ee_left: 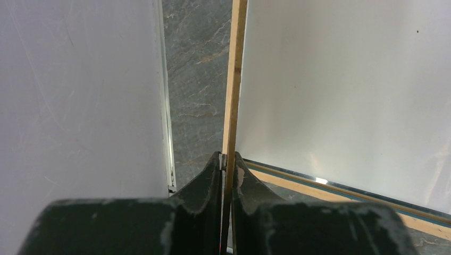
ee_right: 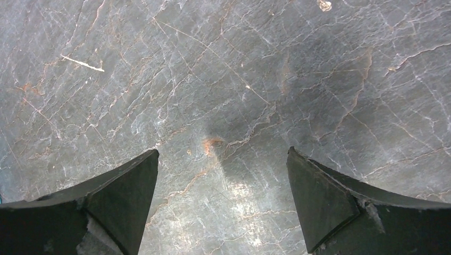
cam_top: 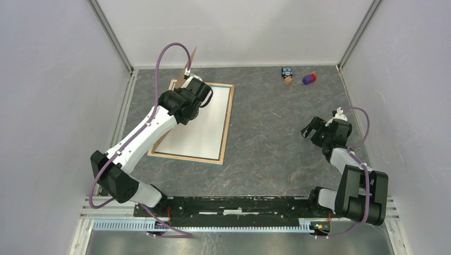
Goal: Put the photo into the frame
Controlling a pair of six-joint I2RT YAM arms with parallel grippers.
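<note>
Frame lies back-up on the desk, white inside with no printed photo showing; left pincer nips a thin brown board at its edge, right pincer hangs open, so fitting seems unfinished.

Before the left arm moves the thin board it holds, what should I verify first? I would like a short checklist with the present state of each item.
1. Left gripper shut on the thin board at its edge: ok.
2. Right gripper open, over the table, away from the frame: ok.
3. Frame lying flat, wood side up: ok.
4. Photo seated inside the frame: cannot tell; only a white sheet shows.
5. Small toys apart from the frame: ok.
</note>
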